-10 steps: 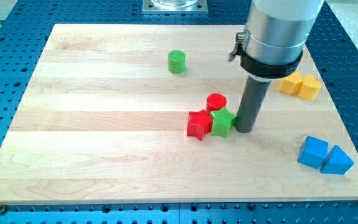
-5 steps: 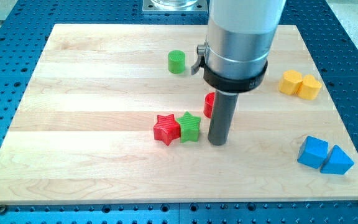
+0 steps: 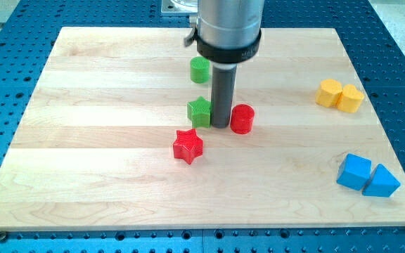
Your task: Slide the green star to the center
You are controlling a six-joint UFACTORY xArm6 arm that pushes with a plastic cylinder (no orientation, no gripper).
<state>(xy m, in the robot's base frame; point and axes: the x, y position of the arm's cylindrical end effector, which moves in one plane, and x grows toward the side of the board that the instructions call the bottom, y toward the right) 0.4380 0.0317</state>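
1. Nearest me, at about 4 o'clock on the board, two matte blue blocks sit touching — a blue cube (image 3: 354,171) and a blue wedge-like block (image 3: 382,181) just to its right.
2. Below centre, at roughly 7 o'clock from my tip, lies the red star (image 3: 188,146), ridged on its sides and standing apart from the others.
3. My tip (image 3: 220,126) rests on the wood between two blocks; there is no hand on this rig, only the straight dark rod under a shiny metal collar.
4. The green star (image 3: 200,112) sits at 9 o'clock of my tip, touching it, close to the board's middle.
5. The red cylinder (image 3: 242,119) stands at 3 o'clock of my tip, just beside it.
6. Two yellow blocks (image 3: 339,95) touch each other at 2 o'clock near the view's right edge — their exact shapes I cannot tell.
7. Farther back, the green cylinder (image 3: 200,69) stands upright, just left of the rod.
8. The wooden board (image 3: 90,140) is pale with lengthwise grain, lying on a blue perforated table (image 3: 5,211).
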